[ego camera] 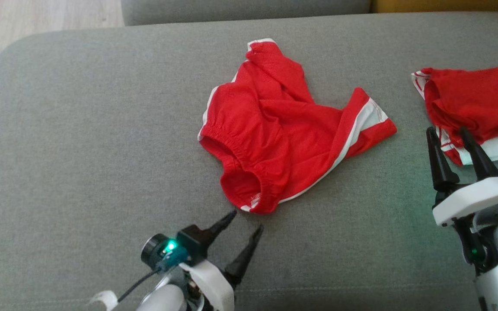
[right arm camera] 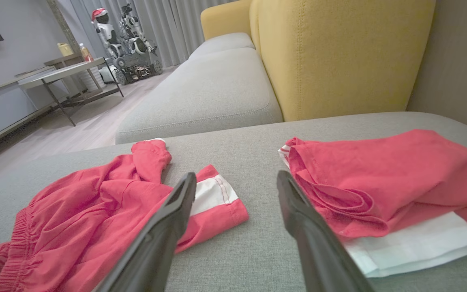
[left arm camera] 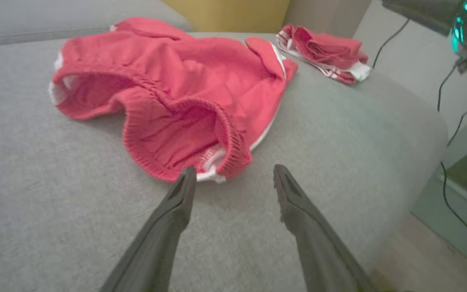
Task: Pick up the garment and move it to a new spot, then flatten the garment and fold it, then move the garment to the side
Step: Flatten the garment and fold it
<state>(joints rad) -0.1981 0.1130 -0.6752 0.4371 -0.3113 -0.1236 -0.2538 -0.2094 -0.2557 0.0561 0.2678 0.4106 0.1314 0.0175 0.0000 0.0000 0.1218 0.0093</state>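
Observation:
The garment [ego camera: 283, 129], a pair of red shorts with white side stripes, lies crumpled in the middle of the grey cushion [ego camera: 80, 151], waistband toward me. In the left wrist view the garment [left arm camera: 176, 93] lies just beyond the fingertips, and in the right wrist view the garment [right arm camera: 95, 211] spreads to the left. My left gripper [ego camera: 246, 221] is open just short of the waistband's near edge, holding nothing; the left gripper [left arm camera: 233, 172] shows its left fingertip almost at the hem. My right gripper [ego camera: 448, 131] is open and empty at the right; the right gripper [right arm camera: 236, 178] hovers between both cloth piles.
A second red and white folded garment [ego camera: 478, 103] lies at the cushion's right edge, right by my right fingers. A yellow backrest [right arm camera: 339, 52] stands behind it. Another grey seat [right arm camera: 201, 97] extends beyond. Wooden floor [ego camera: 37, 17] lies off the far left, with a table [right arm camera: 67, 73] in the room.

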